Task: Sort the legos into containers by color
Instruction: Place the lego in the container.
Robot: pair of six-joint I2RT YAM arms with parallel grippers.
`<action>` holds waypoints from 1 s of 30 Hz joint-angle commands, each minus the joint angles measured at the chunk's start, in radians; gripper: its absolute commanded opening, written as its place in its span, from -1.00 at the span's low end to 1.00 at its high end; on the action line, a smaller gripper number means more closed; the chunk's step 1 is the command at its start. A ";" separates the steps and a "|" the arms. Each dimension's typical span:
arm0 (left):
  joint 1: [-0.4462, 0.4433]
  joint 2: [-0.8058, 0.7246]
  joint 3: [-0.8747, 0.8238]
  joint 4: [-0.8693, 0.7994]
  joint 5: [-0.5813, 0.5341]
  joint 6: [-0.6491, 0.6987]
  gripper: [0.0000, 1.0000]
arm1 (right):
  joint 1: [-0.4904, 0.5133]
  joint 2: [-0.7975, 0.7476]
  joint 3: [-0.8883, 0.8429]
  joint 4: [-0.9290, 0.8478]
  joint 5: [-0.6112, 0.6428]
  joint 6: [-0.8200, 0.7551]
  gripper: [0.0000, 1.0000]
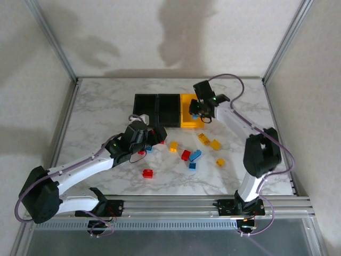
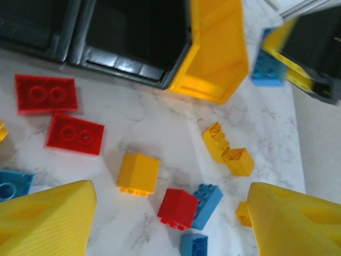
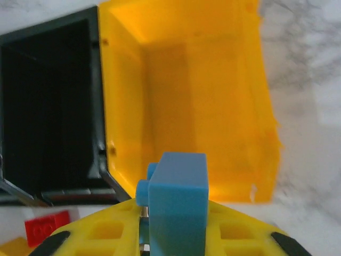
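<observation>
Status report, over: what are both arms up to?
Right gripper shut on blue lego at yellow bin. Left gripper open above loose legos. Nothing in the way.

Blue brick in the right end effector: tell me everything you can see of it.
The blue brick is a small light-blue block of smooth plastic. Studs show on its left side, so it is turned on edge. The yellow right end effector is shut on it, holding it at the near rim of the open yellow bin.
</observation>
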 commanded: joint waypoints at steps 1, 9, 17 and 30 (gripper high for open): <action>0.008 0.001 0.027 -0.033 -0.033 0.009 0.48 | -0.006 0.117 0.123 -0.029 -0.012 -0.040 -0.67; 0.009 -0.071 -0.033 -0.039 -0.073 -0.037 0.48 | -0.019 0.285 0.234 -0.038 -0.019 -0.031 -0.66; 0.009 -0.066 -0.029 -0.046 -0.078 -0.035 0.48 | -0.021 0.330 0.208 -0.011 -0.019 -0.018 -0.65; 0.009 -0.093 -0.039 -0.066 -0.102 -0.027 0.49 | -0.021 0.351 0.180 0.010 -0.010 -0.003 -0.52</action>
